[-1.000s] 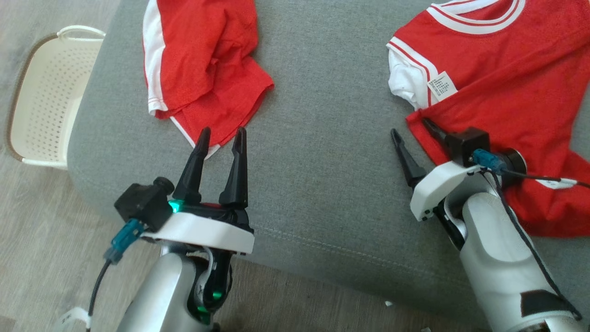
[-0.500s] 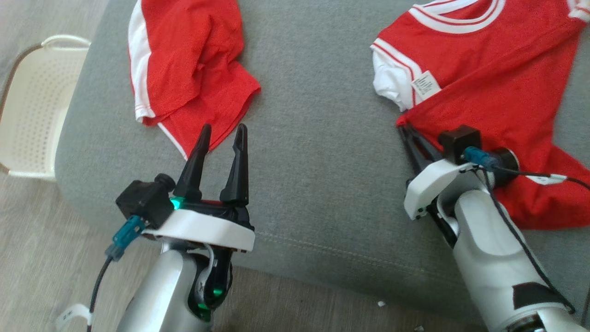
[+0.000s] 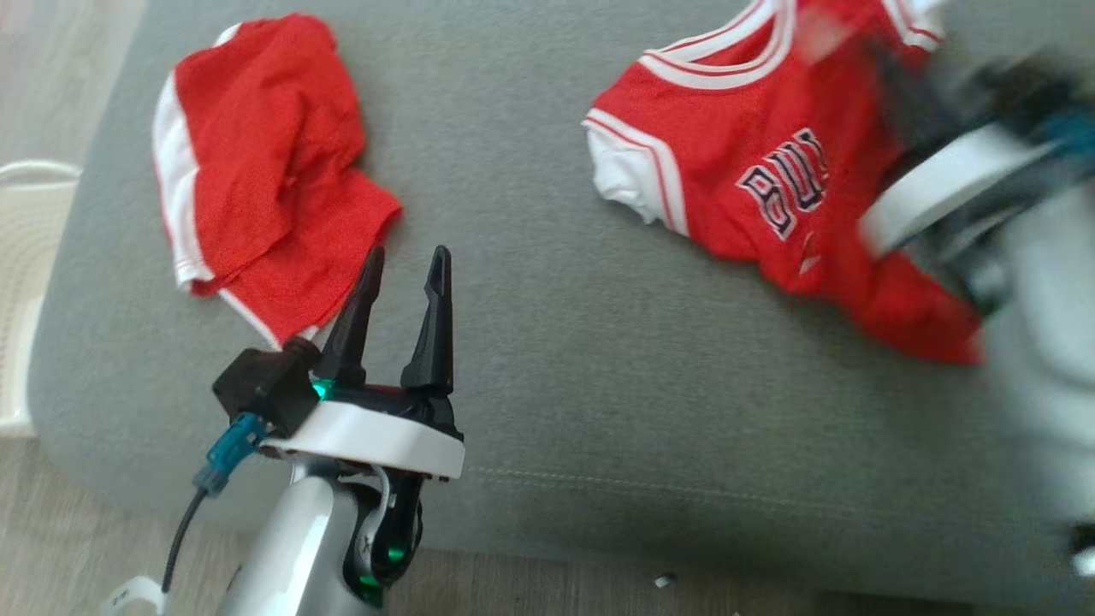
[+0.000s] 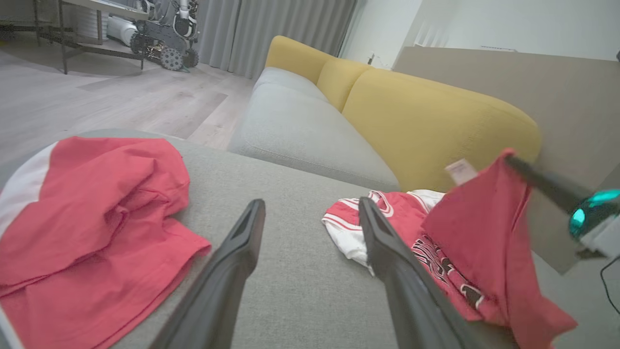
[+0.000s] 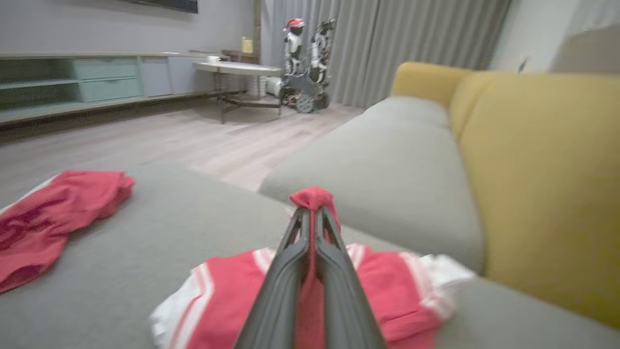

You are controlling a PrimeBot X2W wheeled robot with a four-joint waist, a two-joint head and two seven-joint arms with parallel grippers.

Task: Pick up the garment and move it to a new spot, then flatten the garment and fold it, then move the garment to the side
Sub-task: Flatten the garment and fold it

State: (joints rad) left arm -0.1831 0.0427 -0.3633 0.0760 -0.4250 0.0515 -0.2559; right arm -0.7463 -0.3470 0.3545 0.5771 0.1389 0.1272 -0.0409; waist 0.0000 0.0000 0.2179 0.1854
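Observation:
The garment, a red jersey [image 3: 753, 180] with white trim and dark lettering, lies at the right of the grey cushion [image 3: 547, 342]. One edge of it is raised off the cushion. My right gripper [image 5: 312, 213] is shut on that edge, and red cloth sticks out past its fingertips. The head view shows this gripper blurred at the upper right [image 3: 890, 77], and the left wrist view shows it holding the jersey [image 4: 474, 228] up. My left gripper [image 3: 408, 257] is open and empty over the cushion, just right of crumpled red shorts [image 3: 257, 171].
A white perforated basket [image 3: 21, 282] stands on the wooden floor at the left of the cushion. Behind the cushion is a sofa with a yellow back [image 4: 436, 121] and a grey seat [image 5: 387, 145]. Another robot [image 5: 302, 63] is parked by the curtains.
My right gripper closed on the jersey's edge and rose up and away with it, turning the cloth over so the lettering shows. The head camera has shifted; the left gripper stays open.

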